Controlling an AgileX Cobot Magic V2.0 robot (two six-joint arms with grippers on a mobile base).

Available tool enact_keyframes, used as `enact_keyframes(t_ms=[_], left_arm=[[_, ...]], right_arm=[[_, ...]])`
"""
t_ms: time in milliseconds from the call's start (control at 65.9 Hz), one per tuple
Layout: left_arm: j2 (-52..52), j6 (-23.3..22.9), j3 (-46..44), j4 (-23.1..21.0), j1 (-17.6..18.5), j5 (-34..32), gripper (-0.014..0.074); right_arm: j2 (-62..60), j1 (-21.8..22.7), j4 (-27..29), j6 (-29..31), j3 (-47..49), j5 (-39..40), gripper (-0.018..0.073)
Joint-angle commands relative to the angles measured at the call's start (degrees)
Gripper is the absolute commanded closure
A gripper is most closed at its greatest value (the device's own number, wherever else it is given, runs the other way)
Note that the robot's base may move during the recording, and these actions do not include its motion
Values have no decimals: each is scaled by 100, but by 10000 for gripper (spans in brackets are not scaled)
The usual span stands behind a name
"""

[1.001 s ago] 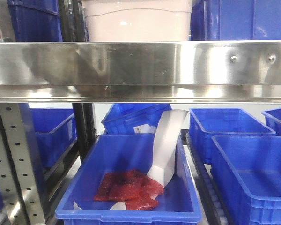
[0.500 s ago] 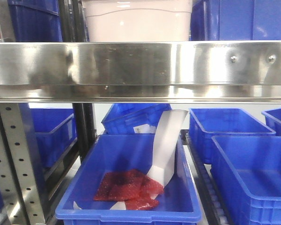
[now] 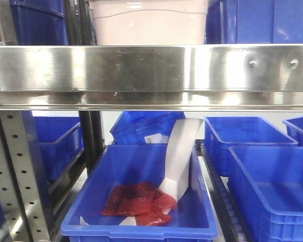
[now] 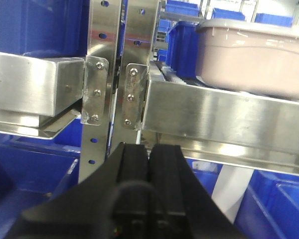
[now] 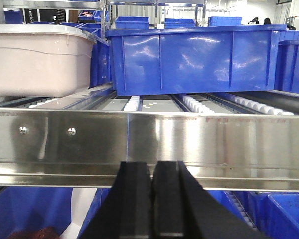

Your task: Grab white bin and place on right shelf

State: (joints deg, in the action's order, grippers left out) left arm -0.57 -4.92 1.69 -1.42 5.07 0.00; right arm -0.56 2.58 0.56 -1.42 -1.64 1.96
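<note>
The white bin (image 3: pixel 149 22) stands on the steel right shelf (image 3: pixel 151 68), behind its broad riveted front rail. From the left wrist the white bin (image 4: pixel 254 57) lies up and to the right, on the right shelf (image 4: pixel 224 117). The right wrist view has the white bin (image 5: pixel 37 57) at the upper left above the right shelf's rail (image 5: pixel 189 134). My left gripper (image 4: pixel 149 147) is shut and holds nothing, just below the rail. Likewise the right gripper (image 5: pixel 152 163) is shut and holds nothing, close in front of the rail.
Blue crates (image 3: pixel 262 20) flank the bin on the shelf; one large crate (image 5: pixel 194 57) sits on rollers to its right. Below, a blue crate (image 3: pixel 141 196) holds red packets and a white scoop (image 3: pixel 181 156). Perforated grey uprights (image 4: pixel 114 74) stand at the left.
The view has barely moved. Dark reflections on the shelf's front rail have shifted and faded. The bin stays put.
</note>
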Motion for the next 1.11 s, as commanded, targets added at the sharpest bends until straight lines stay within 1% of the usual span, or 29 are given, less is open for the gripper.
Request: enact_keyframes(t_ms=[0,1092], left_arm=[[-70,-39,-4,-82,-13,-614,715],[-70,-39,-4,-72,-13,-577,715]], right_arm=[[-112,-5,-56,-6,4,535,505],[-112,-5,-56,-6,4,535,505]])
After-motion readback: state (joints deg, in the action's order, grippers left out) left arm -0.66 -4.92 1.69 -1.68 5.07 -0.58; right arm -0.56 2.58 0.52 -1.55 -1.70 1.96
